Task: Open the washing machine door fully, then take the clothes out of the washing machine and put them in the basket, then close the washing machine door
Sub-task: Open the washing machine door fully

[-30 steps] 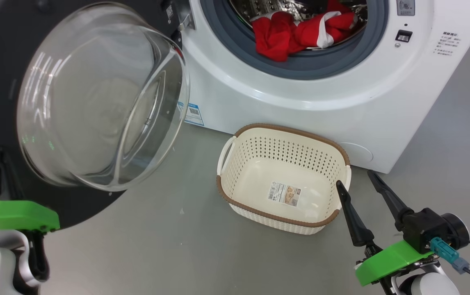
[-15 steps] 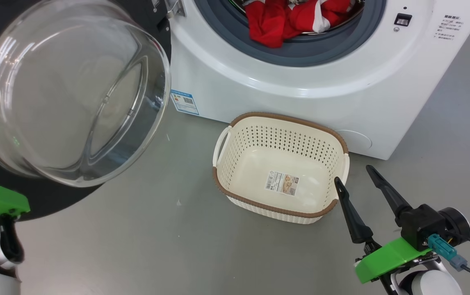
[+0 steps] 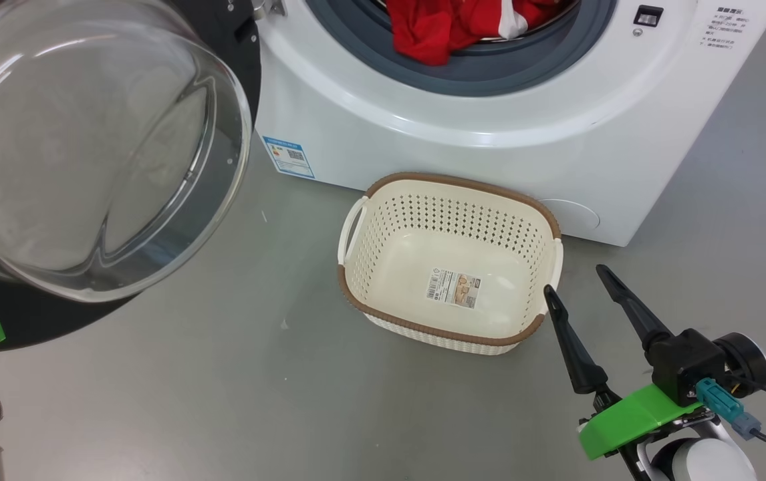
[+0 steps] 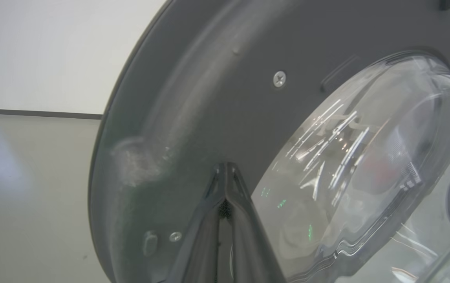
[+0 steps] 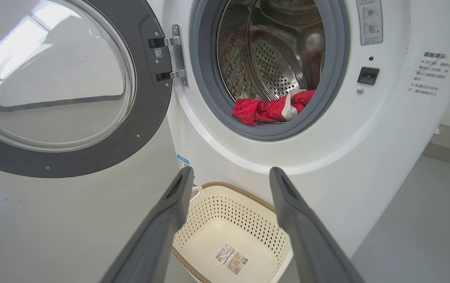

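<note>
Lying just past the right gripper [image 3: 573, 278] fingers [image 3: 570, 341]: the basket [image 3: 451, 220].

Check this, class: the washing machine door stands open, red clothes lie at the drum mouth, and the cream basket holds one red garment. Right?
No. The head view shows the cream basket holding no garment, just its label sticker. The washing machine door stands open and the red clothes lie at the drum mouth.
</note>
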Controlling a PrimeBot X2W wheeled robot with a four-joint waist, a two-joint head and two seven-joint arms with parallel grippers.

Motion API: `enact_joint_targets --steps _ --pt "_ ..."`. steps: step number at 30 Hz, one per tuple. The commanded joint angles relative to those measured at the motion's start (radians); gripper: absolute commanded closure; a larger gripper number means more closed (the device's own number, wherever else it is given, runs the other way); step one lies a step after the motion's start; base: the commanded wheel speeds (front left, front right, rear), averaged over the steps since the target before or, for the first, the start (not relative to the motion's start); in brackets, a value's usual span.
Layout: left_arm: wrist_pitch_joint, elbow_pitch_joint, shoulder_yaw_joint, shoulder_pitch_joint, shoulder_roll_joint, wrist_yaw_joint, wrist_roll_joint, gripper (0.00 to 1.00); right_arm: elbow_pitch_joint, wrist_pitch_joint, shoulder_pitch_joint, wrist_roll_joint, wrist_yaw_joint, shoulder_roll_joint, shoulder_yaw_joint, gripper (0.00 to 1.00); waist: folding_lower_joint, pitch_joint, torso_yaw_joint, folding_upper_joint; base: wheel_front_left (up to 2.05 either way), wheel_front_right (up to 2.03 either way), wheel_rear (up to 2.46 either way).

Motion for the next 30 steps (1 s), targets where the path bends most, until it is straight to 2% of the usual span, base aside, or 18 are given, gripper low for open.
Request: enact_joint_targets --steps 1,9,15,16,17,18,25,30 --pt "-0.005 -0.012 0.047 -0.029 0.059 0.001 0.011 1.00 -0.033 0.003 -0.040 -0.010 0.006 0.002 0.027 0.00 0.0000 0.002 -0.003 0.0000 0.00 0.00 0.00" --pt "-0.005 -0.005 0.102 -0.043 0.045 -0.024 0.058 1.00 -0.034 0.005 -0.041 -0.009 0.006 0.002 0.025 0.00 0.0000 0.001 -0.014 0.0000 0.00 0.00 0.00" --pt "-0.005 -0.051 0.113 -0.031 0.017 -0.038 0.105 1.00 -0.025 -0.004 -0.043 0.003 0.006 0.002 0.022 0.00 0.0000 -0.008 -0.018 0.0000 0.00 0.00 0.00" --pt "-0.005 -0.068 0.115 -0.026 0.011 -0.038 0.113 0.78 -0.022 -0.006 -0.043 0.006 0.006 0.002 0.022 0.00 0.0000 -0.011 -0.019 0.0000 0.00 0.00 0.00" --pt "-0.005 -0.086 0.117 -0.020 0.004 -0.039 0.120 0.09 -0.019 -0.009 -0.044 0.009 0.006 0.002 0.022 0.00 0.0000 -0.013 -0.020 0.0000 0.00 0.00 0.00" --pt "-0.005 -0.107 0.119 -0.014 -0.003 -0.041 0.126 0.00 -0.016 -0.013 -0.045 0.012 0.006 0.002 0.021 0.00 0.0000 -0.015 -0.021 0.0000 0.00 0.00 0.00" --pt "-0.005 -0.317 0.109 0.043 -0.055 -0.064 0.175 0.00 0.013 -0.044 -0.047 0.040 0.006 0.002 0.018 0.00 0.0000 -0.047 -0.034 0.0000 0.00 0.00 0.00" --pt "-0.005 -0.445 0.080 0.093 -0.093 -0.106 0.179 0.00 0.035 -0.070 -0.050 0.057 0.006 0.002 0.009 0.00 0.0000 -0.070 -0.053 0.0000 0.00 0.00 0.00"
